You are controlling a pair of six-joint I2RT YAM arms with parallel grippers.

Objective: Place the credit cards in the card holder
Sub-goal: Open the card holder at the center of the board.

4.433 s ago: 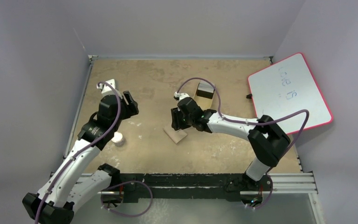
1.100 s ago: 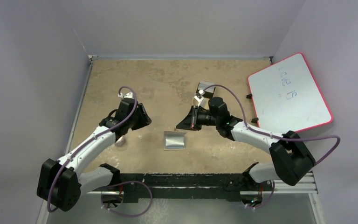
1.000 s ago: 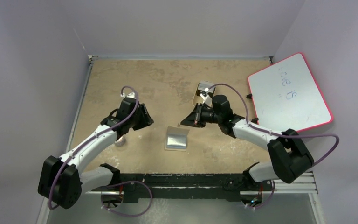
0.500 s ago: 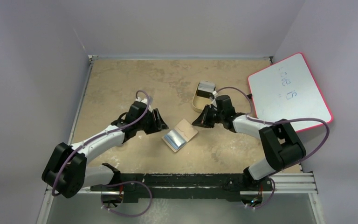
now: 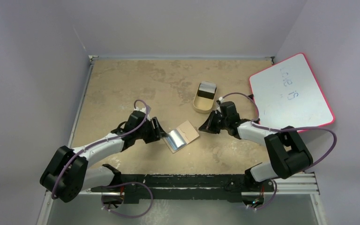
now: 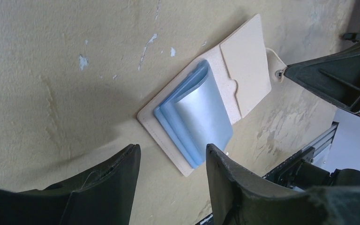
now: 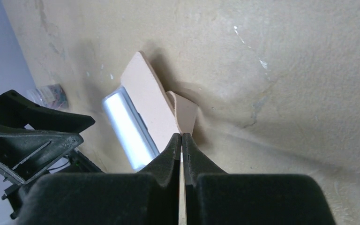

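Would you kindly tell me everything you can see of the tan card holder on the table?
The card holder is a flat tan bifold, leather-like with stitched edges, lying open on the table. One panel shows a notched pocket; the other carries pale blue plastic sleeves, fanned, the top one bowed. Its snap tab curls up to the tips of the shut right end effector; a grip cannot be confirmed.

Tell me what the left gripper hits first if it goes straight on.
Probably the near edge of the card holder, where the plastic sleeves lie; how high the left gripper sits is unclear.
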